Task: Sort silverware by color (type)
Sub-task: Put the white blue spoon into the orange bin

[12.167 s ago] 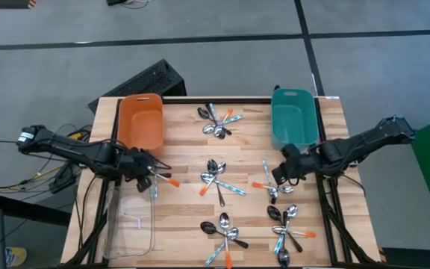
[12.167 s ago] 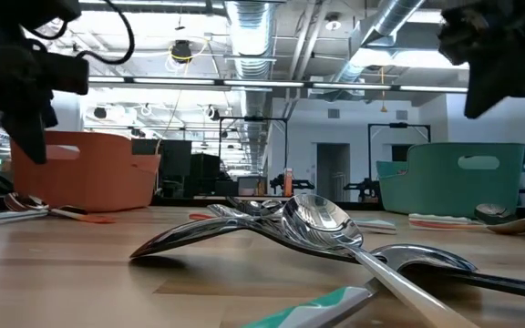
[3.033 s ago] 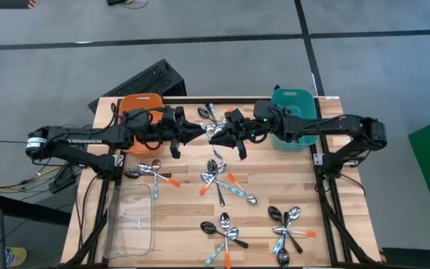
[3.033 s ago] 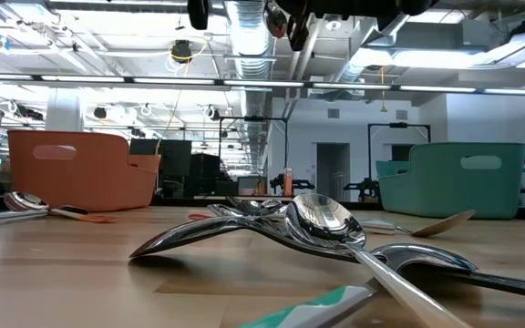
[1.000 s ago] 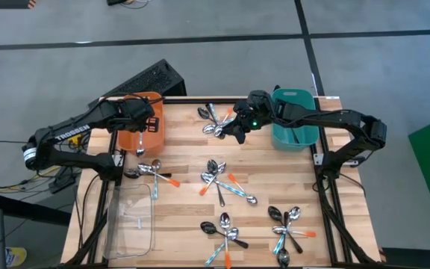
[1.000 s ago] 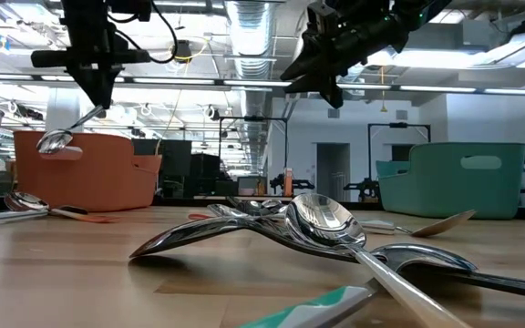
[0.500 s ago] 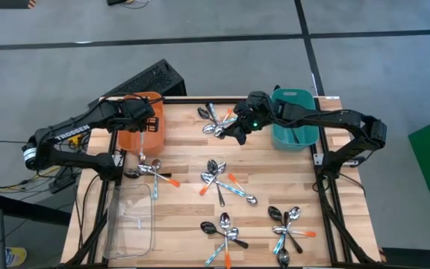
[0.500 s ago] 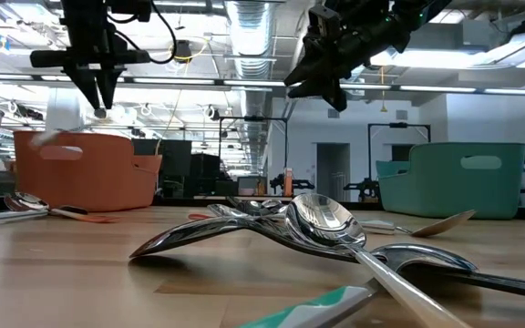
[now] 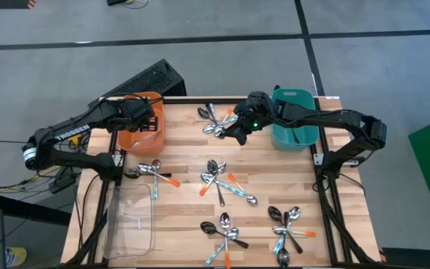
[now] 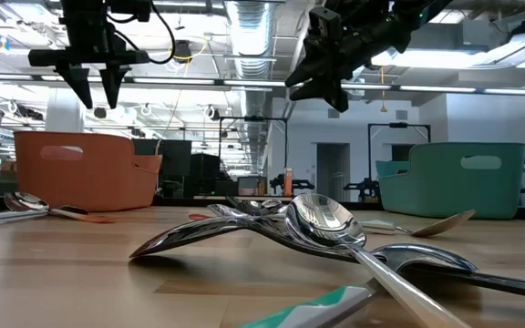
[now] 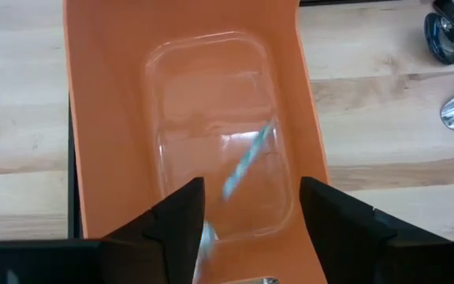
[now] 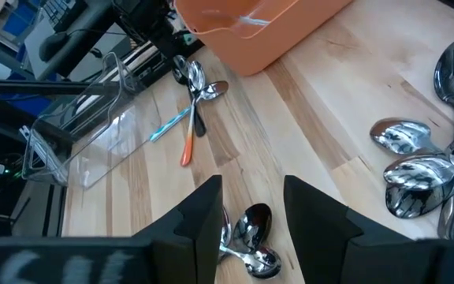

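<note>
The left gripper (image 9: 142,125) hangs over the orange bin (image 9: 135,138) at the far left of the surface (image 9: 185,161), its fingers spread apart with nothing between them; in the left wrist view a light-blue-handled spoon (image 11: 247,162), blurred, shows inside the bin beneath the gripper, with a clear liner (image 11: 215,134) on the bin's floor. Whether that spoon is lying flat or not cannot be told. The right gripper (image 9: 237,131) is held above the far middle of the surface, just right of a cluster of spoons (image 9: 216,122) near the far edge, and its fingers stand apart with nothing between them. Behind the right arm, at the far right, stands the teal bin (image 9: 293,118). Nearer on the left, a few spoons with an orange handle (image 9: 155,173) lie just beyond a clear tray (image 9: 131,220) at the near left corner. In the middle of the surface lies another pile of spoons (image 9: 221,181), silver ones mixed with orange and light-blue handles. Toward the near edge are two more piles: one near the middle (image 9: 226,233) and one to the right (image 9: 287,226), the latter with dark spoons among the silver. The low view shows a shiny spoon (image 10: 322,223) close up, resting on others.
</note>
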You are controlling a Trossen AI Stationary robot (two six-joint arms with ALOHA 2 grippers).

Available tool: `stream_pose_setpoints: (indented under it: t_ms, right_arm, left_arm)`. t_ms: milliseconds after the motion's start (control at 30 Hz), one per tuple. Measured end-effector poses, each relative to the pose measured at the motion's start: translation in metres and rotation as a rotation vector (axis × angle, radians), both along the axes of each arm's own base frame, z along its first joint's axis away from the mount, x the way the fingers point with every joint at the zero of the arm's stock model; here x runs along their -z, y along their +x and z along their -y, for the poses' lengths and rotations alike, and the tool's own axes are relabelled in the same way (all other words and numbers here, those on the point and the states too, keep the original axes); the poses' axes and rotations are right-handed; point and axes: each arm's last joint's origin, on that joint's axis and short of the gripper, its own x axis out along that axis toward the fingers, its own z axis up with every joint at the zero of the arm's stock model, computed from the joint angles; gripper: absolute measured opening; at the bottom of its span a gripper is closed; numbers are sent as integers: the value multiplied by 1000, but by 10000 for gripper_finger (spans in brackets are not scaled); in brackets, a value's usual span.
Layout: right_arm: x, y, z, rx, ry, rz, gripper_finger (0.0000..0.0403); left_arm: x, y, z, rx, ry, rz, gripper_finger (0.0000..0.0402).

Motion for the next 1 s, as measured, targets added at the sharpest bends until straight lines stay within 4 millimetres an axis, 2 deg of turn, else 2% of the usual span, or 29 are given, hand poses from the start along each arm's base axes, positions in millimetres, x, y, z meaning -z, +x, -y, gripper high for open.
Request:
stream_pose_setpoints:
  t_ms: [267, 467, 733, 900, 1000]
  right_arm:
    - [0, -1, 3, 9, 1, 0, 160]
    - [0, -1, 3, 20, -4, -6, 160]
    - [10, -6, 1, 158, -69, -146, 160]
    - [14, -10, 0, 150, -66, -209, 156]
    - [14, -9, -3, 87, -137, -212, 152]
  left_arm:
    - [-24, 1, -2, 49, 80, 24, 197]
    - [-29, 4, -2, 100, 108, 38, 197]
    - [-43, 39, 13, 349, 259, 239, 184]
    - [-54, 54, 23, 493, 361, 321, 176]
    - [-59, 60, 27, 549, 406, 351, 174]
